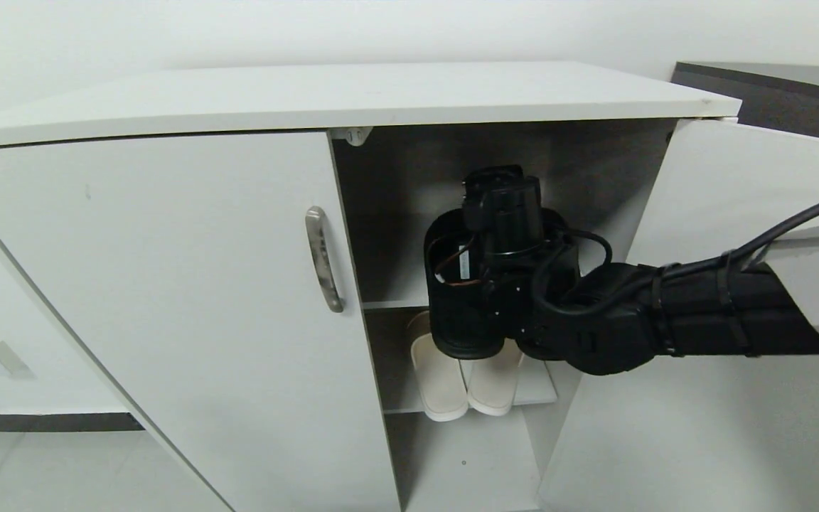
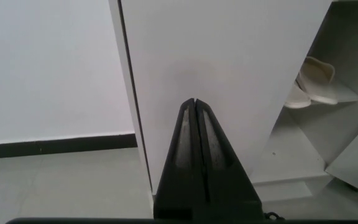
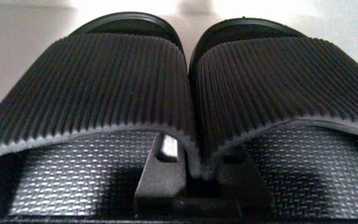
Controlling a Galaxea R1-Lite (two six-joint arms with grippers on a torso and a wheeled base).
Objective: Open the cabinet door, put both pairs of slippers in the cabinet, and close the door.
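— Whereabouts of the black ribbed rubber slippers (image 1: 456,320) (image 3: 123,81)?

— Side by side in the right claw (image 3: 188,165), pinched narrow on the two touching inner edges just under the straps. Up in the mouth of the white cabinet (image 1: 345,92), level with the upper shelf (image 1: 392,302), heels out past its front edge. Resting on that board or just above it: cannot tell.

— Room at the sides?

— A visible gap to the free edge of the closed left door (image 1: 168,299), with its metal bar handle (image 1: 323,259) just beside that edge. More room toward the open right door (image 1: 722,199), swung well out.

— And underneath?

— Smooth cream slippers (image 1: 463,380) (image 2: 316,84), paired close together one level down on the lower shelf (image 1: 537,387), ends poking over its front edge. Open space on that shelf to the right of them.

— Other arm?

— Left claw (image 2: 194,106) pressed fully together, gripping nothing. Low in front of the closed left door, apart from its face, pale floor (image 2: 61,186) beneath and to the side.
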